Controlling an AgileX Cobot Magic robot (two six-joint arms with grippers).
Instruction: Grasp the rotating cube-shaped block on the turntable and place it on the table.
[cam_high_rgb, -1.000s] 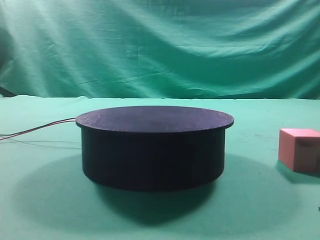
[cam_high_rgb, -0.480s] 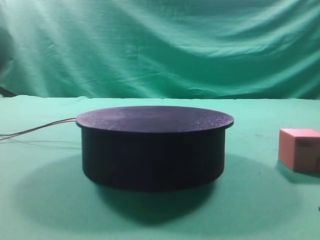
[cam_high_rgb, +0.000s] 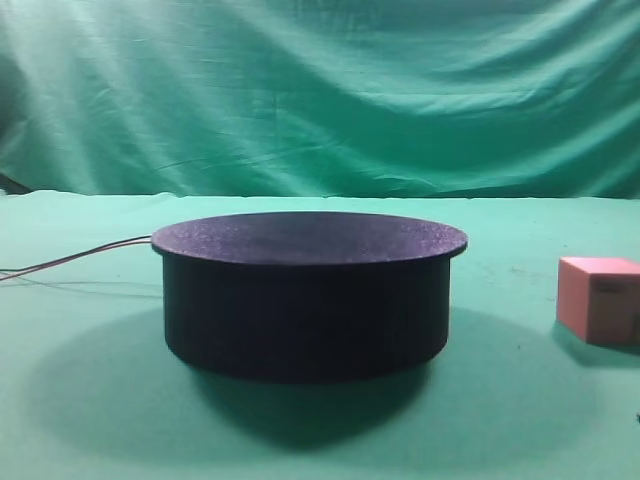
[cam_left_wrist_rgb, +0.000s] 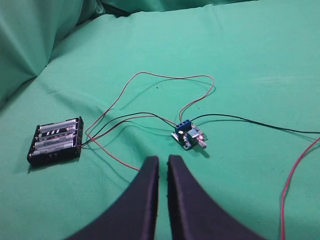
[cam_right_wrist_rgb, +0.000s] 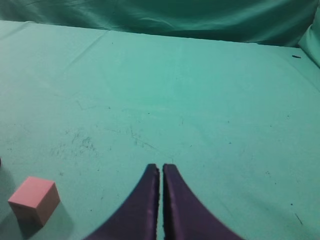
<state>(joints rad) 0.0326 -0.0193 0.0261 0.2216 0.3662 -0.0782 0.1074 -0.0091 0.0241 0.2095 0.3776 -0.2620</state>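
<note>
Placement complete: small matte pink cube-shaped block (cam_right_wrist_rgb: 33, 199) rests on green cloth surface (cam_right_wrist_rgb: 200, 110), left of the closed, empty right end effector (cam_right_wrist_rgb: 161, 172); next, arm retreat only.

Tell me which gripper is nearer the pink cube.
Right. The right gripper has the pink cube lower-left in view; the left gripper faces the battery pack, no cube.

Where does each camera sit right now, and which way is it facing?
Exterior high: low in front, facing the turntable and backdrop; no robot parts show.
Left wrist: above the closed left gripper, facing a battery pack, circuit board and wires.
Right wrist: above the closed right gripper, facing the table.
Shared: cube-shaped block, exterior and right wrist.
</note>
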